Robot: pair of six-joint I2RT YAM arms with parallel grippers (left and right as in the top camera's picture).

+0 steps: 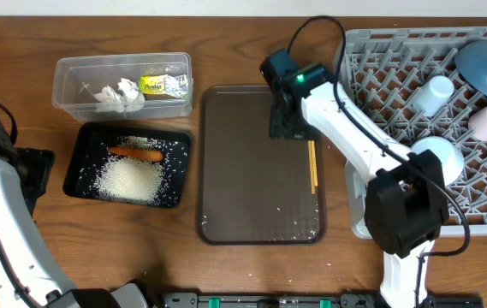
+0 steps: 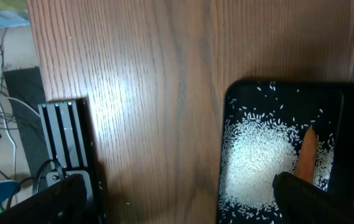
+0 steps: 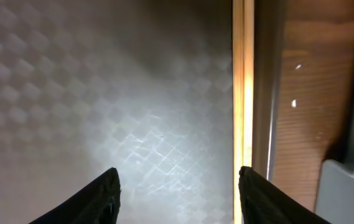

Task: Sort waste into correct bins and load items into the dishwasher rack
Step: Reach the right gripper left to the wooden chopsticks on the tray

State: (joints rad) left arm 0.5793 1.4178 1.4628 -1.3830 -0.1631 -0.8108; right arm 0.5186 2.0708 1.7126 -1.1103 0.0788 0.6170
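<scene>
Right claw [image 3: 180,186] hung low over the brown serving tray [image 1: 243,205], fingers spread, pinching nothing. I judged it was lined up for the chopsticks [image 3: 243,93], which lay tucked against the tray's right rim, near the dishwasher rack [image 1: 380,68]. Thin pale wood, two sticks side by side. Left claw [image 2: 183,196] sat spread and empty over the desk [image 2: 152,93].

a brown wood-grain surface [image 1: 226,34] carries four things directly. on the left of the overhead view stands a clear rectangular plastic box [image 1: 121,58], and just below it, slightly apart, lies a shallow black rectangular tray [image 1: 89,141]. in the middle lies a larger brown rectangular serving tray [image 1: 243,171]. to its right sits a large square grey plastic lattice rack [image 1: 380,51], which runs past the picture's edge. on the narrow strip of bare wood between them lie a few loose white rice grains [image 3: 293,103].
</scene>
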